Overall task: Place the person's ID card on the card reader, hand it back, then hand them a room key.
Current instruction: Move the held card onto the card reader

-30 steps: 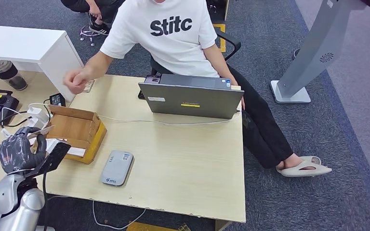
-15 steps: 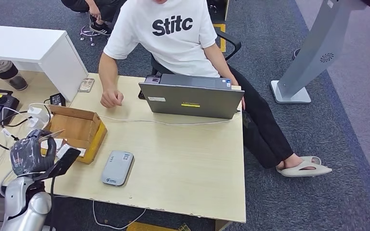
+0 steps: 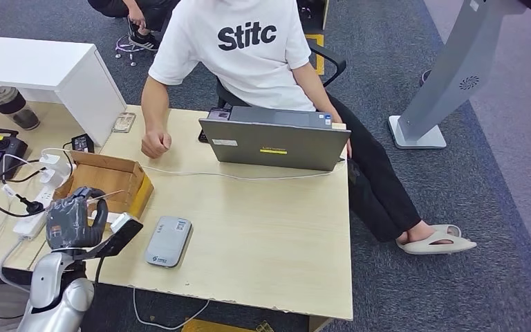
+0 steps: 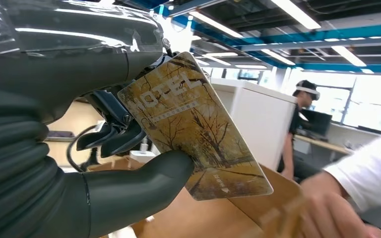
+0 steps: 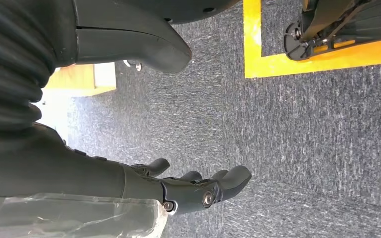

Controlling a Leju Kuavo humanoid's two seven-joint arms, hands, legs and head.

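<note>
Your left hand [image 4: 79, 163] pinched the room key [image 4: 193, 129] between thumb and fingers; handover was apparently under way, needing reach toward the person's hand [image 3: 155, 144]. Right hand [image 5: 178, 186] hung empty, fingers apart.

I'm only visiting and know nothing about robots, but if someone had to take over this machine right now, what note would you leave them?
Left hand: pinches the brown "HOTEL" room key card above the open cardboard box.
Right hand: hangs open over grey carpet, holding nothing.
Grey flat card reader: on the pale wooden desk, nothing on it.
Person's hand: a fist resting on the desk beside the grey laptop.
Done: key picked up.
Left: pass the key to the person. What looks like the ID card lies by the white shelf.
</note>
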